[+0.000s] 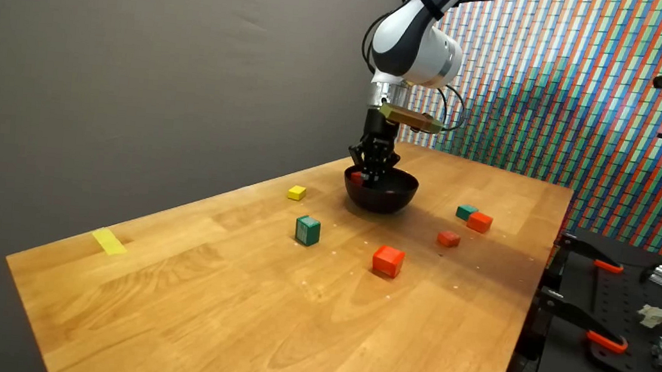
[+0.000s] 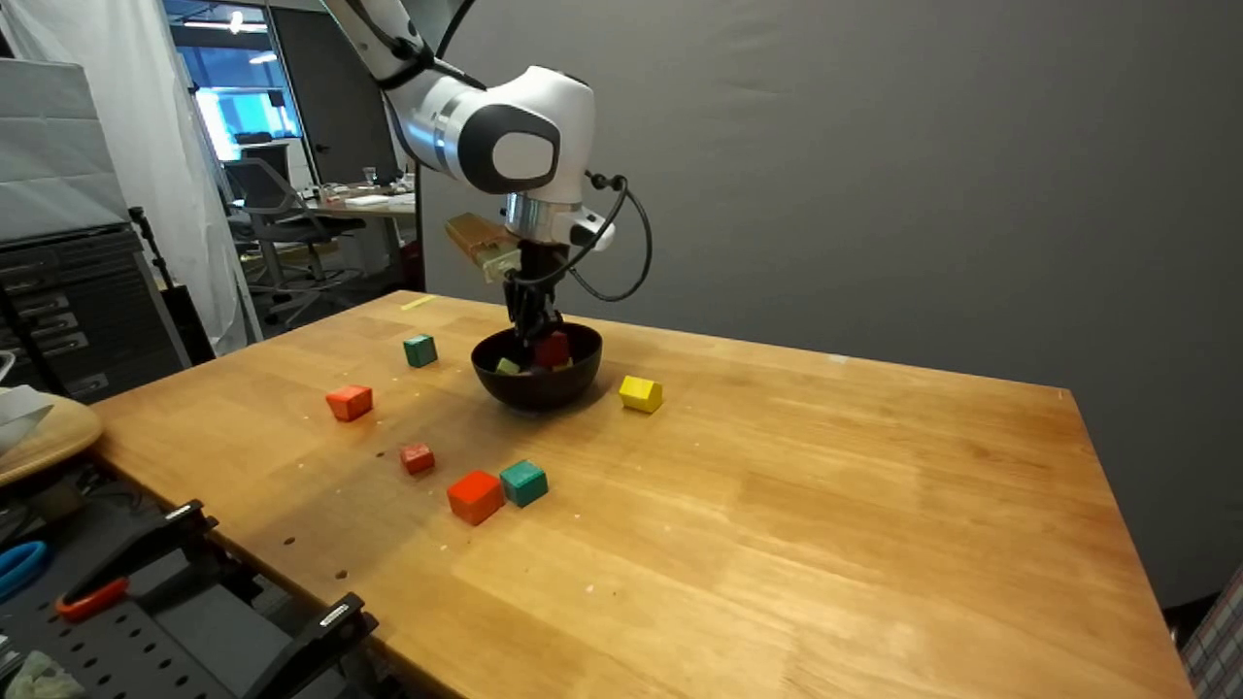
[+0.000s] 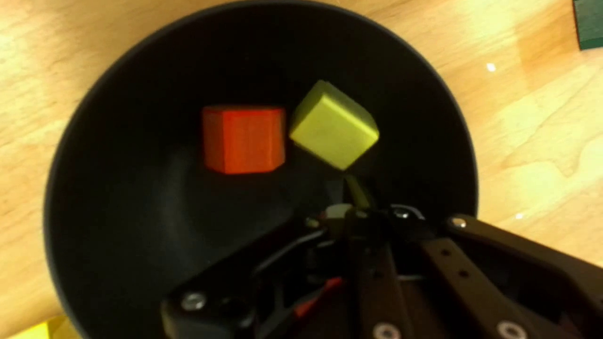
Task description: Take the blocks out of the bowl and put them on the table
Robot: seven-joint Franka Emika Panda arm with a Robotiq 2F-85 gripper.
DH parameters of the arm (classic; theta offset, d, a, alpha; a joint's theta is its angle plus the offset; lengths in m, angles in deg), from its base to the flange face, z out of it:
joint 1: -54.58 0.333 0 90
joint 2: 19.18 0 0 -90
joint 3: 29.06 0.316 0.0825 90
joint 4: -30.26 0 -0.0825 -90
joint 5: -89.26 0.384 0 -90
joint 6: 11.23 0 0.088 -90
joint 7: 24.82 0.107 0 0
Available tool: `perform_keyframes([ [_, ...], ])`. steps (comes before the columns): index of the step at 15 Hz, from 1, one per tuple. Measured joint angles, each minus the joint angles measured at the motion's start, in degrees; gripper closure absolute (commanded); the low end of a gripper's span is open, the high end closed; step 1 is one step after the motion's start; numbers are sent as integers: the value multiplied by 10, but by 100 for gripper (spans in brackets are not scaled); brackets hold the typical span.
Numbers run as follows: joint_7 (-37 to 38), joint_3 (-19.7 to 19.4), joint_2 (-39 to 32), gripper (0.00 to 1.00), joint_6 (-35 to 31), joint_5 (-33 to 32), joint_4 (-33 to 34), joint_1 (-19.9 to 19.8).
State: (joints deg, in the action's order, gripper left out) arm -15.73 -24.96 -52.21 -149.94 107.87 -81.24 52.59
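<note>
The black bowl (image 1: 379, 199) (image 2: 537, 388) stands on the wooden table (image 1: 224, 314) (image 2: 825, 544). My gripper (image 1: 371, 176) (image 2: 530, 335) points down into it in both exterior views. In the wrist view, a red block (image 3: 252, 140) and a yellow-green block (image 3: 335, 129) lie inside the bowl, ahead of the dark fingers (image 3: 365, 205). A patch of red (image 3: 318, 296) shows through the finger linkage. The fingers are close together, but the tips are too dark to show whether they hold anything. Several blocks lie on the table, including a yellow block (image 1: 297, 192) (image 2: 641, 393) and a green block (image 1: 308, 231).
Loose red blocks (image 1: 388, 261) (image 2: 476, 497) and a teal block (image 2: 524, 482) lie around the bowl on the table. A flat yellow tape mark (image 1: 109, 241) is near the table edge. Black clamps (image 1: 583, 321) (image 2: 311, 646) sit by one side. A grey wall (image 1: 167, 76) stands behind.
</note>
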Motion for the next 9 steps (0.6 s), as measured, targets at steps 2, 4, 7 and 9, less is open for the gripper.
perform_keyframes([
  [2, -5, 1, 27, 70, -8, 1, -8, 0],
  [4, -5, 1, 59, 67, -10, 3, -20, -2],
  [7, -9, 1, 84, 45, -10, 16, -32, -6],
  [9, -12, 1, 84, 29, -10, 22, -34, -8],
])
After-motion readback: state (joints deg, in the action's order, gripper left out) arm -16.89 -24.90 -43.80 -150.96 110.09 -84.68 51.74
